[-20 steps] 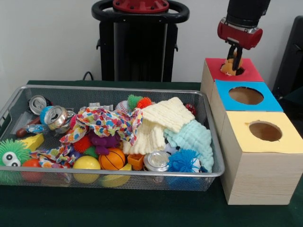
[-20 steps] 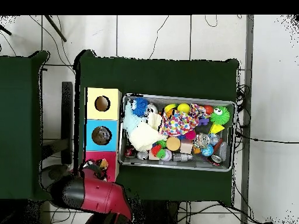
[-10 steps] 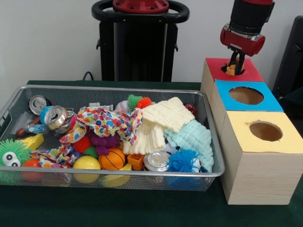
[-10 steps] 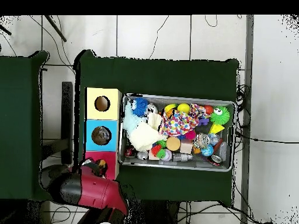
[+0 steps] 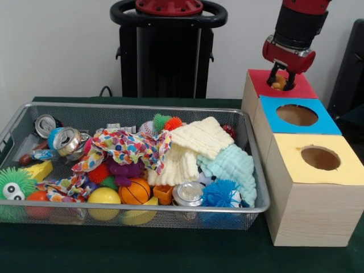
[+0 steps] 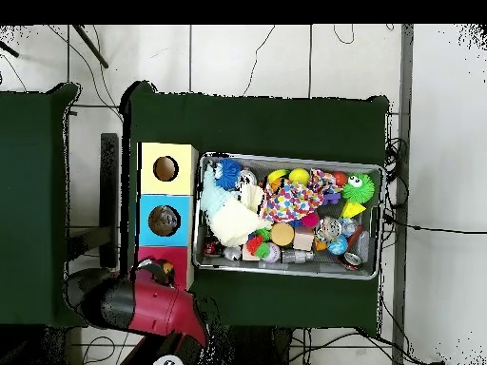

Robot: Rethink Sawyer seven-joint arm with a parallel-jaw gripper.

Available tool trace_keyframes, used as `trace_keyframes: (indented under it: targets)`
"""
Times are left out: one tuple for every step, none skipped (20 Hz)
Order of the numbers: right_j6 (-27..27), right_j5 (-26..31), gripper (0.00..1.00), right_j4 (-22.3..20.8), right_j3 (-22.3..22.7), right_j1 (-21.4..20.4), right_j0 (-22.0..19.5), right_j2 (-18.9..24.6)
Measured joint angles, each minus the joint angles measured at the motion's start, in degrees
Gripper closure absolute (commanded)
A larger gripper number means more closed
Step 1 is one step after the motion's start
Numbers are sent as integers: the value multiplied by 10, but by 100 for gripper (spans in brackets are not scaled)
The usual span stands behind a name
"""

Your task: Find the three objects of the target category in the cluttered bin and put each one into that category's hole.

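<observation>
Front view: the gripper (image 5: 281,78), its prongs spread, sits over the red hole (image 5: 278,83) with an orange object (image 5: 278,82) inside, while the bin (image 5: 23,116) remains cluttered.

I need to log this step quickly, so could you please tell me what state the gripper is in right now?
Gripper: open, fingers spread above the red box's hole, holding nothing; an orange object lies in the hole between them.

Black cylindrical arm (image 5: 300,23) ending in a glossy red collar, two dark fingers (image 5: 271,74) beneath. Above the wire bin (image 5: 34,111): black pedestal (image 5: 165,54), rounded black handle ring, red cap.
</observation>
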Motion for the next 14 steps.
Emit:
trace_keyframes:
  targets:
    - [0,1,0,1,-2,4,5,-4]
    - [0,2,0,0,-3,5,6,-4]
    - [0,2,0,0,-4,5,6,-4]
    - [0,2,0,0,-4,5,6,-4]
    - [0,2,0,0,-4,5,6,-4]
    - [0,2,0,0,-4,5,6,-4]
    - [0,2,0,0,-4,5,6,-4]
    - [0,2,0,0,-4,5,6,-4]
    - [0,2,0,0,-4,5,6,-4]
    - [0,2,0,0,-4,5,6,-4]
    - [0,2,0,0,-4,5,6,-4]
    - [0,2,0,0,-4,5,6,-4]
    - [0,2,0,0,-4,5,6,-4]
    - [0,2,0,0,-4,5,6,-4]
